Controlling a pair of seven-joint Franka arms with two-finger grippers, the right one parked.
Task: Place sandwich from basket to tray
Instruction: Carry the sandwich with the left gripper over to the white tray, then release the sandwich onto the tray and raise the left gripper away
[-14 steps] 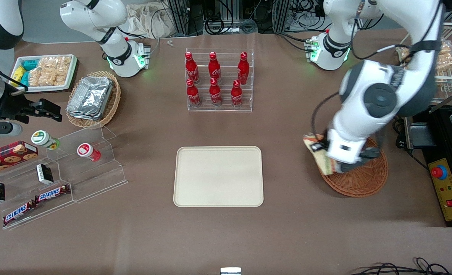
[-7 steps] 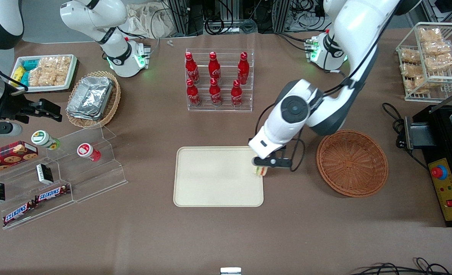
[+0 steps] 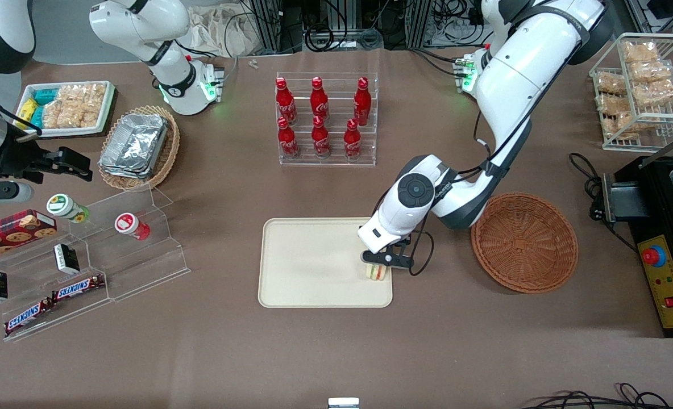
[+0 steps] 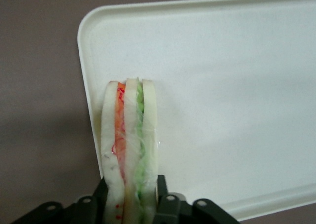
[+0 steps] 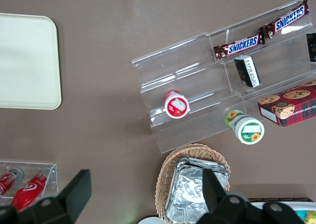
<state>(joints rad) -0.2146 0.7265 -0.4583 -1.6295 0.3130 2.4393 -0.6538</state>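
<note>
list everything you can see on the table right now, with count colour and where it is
sandwich: 1, pale bread with red, orange and green layers, over the tray's edge nearest the basket, held in the claw
tray: 1, cream, mid-table
basket: 1, reddish-brown wicker, beside the tray toward the working arm's end
cola bottles: 6, red, in a clear rack farther from the camera than the tray
foil containers: stacked, silver, in a tan wicker basket toward the parked arm's end
Snickers bars: 2, brown, on the clear stepped stand
cookie box: 1, red
claw: shut on the sandwich over the tray
</note>
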